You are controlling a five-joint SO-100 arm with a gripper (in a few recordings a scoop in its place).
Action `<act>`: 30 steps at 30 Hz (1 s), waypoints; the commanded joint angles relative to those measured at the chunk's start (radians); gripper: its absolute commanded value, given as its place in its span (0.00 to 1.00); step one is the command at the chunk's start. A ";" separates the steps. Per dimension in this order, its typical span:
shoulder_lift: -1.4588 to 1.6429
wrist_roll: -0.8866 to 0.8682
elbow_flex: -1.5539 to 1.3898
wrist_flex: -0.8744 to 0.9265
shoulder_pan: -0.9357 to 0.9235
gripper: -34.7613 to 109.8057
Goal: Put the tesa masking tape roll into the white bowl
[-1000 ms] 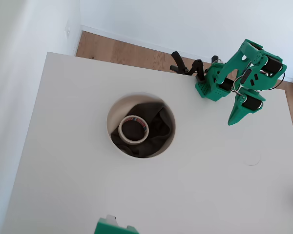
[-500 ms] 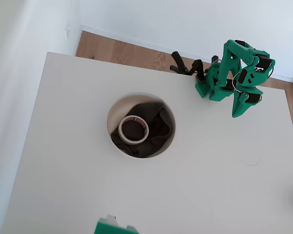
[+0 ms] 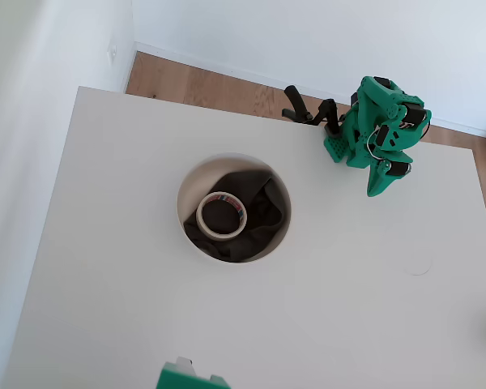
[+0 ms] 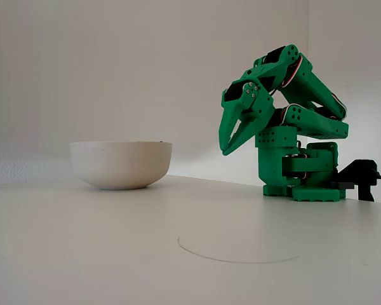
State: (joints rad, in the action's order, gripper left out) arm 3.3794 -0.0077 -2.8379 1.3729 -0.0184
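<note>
The small cream-white tesa masking tape roll [image 3: 222, 215], with a strip of red and blue label visible inside its core, lies flat inside the large round white bowl [image 3: 196, 176], resting on the crumpled dark grey cloth [image 3: 261, 207] that lines it, toward the left side of the bowl in the overhead view. From the fixed view only the bowl's smooth outer wall [image 4: 121, 164] shows and the roll is hidden behind the rim. The green plastic arm is folded back over its base [image 4: 298, 171] near the far edge of the white table [image 3: 130, 308], well apart from the bowl, with the gripper [image 4: 232, 141] pointing downward above the tabletop. Its 2 fingers are closed with nothing between them. Judging by how things lie, the placing step looks done and the arm is at or near a rest pose, so little seems left; at most the next move calls for settling the arm onto its base without reaching toward the bowl.
</note>
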 commanded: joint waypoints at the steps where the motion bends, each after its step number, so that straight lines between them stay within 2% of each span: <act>1: 0.011 -0.011 -0.026 -0.003 -0.005 0.18; 30: 0.009 -0.051 -0.058 0.020 -0.066 0.19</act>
State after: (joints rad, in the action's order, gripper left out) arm 3.3824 -0.0476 -2.9084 1.3760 -0.0629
